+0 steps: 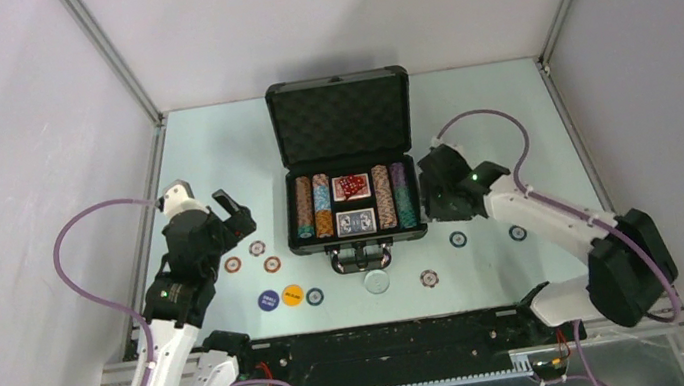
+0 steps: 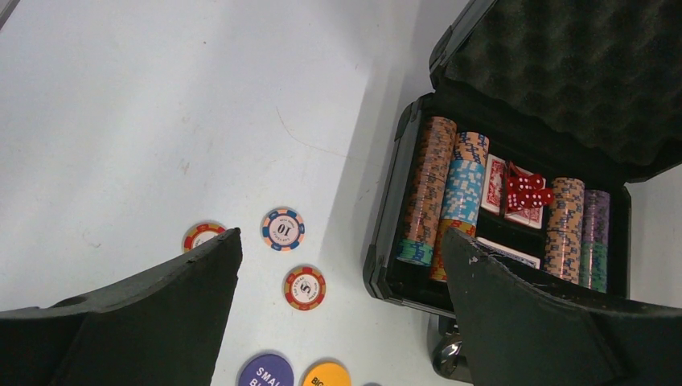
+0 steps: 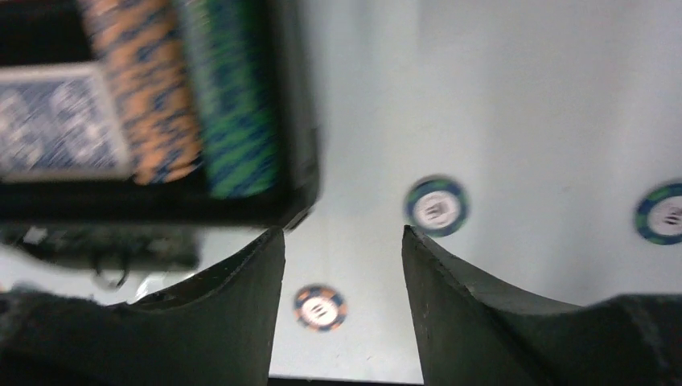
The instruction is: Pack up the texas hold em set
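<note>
The left fingers (image 2: 177, 310) stand spread wide and empty above the left side of the table (image 1: 201, 152), with three loose chips (image 2: 282, 229) lying on it just beyond their tips. To the right sits the open case (image 1: 358, 241), with chip rows (image 1: 313, 207), decks (image 1: 356, 221) and red dice (image 1: 350, 186) inside. Beside its near right corner the right fingers (image 3: 225, 322) hover parted, holding nothing; one striped chip (image 3: 320, 308) shows between them.

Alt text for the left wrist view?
Open black case at right, packed with chip rows, a card deck and red dice. On the white table left of it lie three loose chips and two round buttons, framed by the open left gripper.
</note>
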Tool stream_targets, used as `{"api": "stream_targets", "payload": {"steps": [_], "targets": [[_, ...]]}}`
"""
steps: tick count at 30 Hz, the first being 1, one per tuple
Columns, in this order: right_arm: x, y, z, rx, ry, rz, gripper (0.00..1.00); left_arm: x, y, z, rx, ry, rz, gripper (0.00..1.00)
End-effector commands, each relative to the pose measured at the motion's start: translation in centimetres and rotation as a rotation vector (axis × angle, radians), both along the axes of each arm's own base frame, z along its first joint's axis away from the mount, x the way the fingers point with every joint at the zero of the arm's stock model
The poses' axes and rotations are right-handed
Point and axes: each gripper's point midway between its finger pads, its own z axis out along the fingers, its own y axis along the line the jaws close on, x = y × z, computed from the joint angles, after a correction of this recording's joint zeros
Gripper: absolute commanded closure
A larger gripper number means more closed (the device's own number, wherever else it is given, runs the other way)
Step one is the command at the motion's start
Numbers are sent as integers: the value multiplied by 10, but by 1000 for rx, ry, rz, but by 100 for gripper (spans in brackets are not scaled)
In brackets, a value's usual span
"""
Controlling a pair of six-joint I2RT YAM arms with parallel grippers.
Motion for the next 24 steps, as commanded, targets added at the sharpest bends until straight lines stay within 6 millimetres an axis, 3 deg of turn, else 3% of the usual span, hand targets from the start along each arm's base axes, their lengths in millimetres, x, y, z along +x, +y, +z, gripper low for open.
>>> {"api": "stream_targets", "payload": {"steps": [1, 4, 5, 6, 7, 8, 9, 10, 13, 19, 24], "targets": [[-27, 53, 34, 104, -86, 142, 39, 4, 0, 19, -10, -44, -2, 2], [-60, 114, 49, 165, -85, 317, 37, 4, 2, 20, -12, -41, 4, 2], [-67, 126, 44, 152, -65, 346, 37, 4, 6, 22, -10, -37, 16, 2], [-80, 150, 55, 165, -76, 417, 37, 3, 8, 22, -8, -32, 20, 2], [-87, 162, 44, 135, -44, 446, 36, 3, 12, 23, -4, -27, 31, 2], [-99, 186, 57, 153, -57, 509, 36, 3, 15, 24, 0, -25, 38, 2], [-105, 198, 44, 120, -30, 538, 36, 2, 20, 26, 4, -21, 50, 2], [-116, 220, 56, 146, -45, 590, 35, 2, 24, 26, 6, -21, 58, 2], [-128, 266, 38, 153, -3, 667, 34, -2, 37, 27, 25, -17, 86, 2], [-145, 319, 8, 160, 62, 761, 32, -7, 51, 24, 75, -11, 128, 2], [-150, 330, -27, 106, 121, 780, 31, -9, 56, 19, 92, -1, 149, 2]]}}
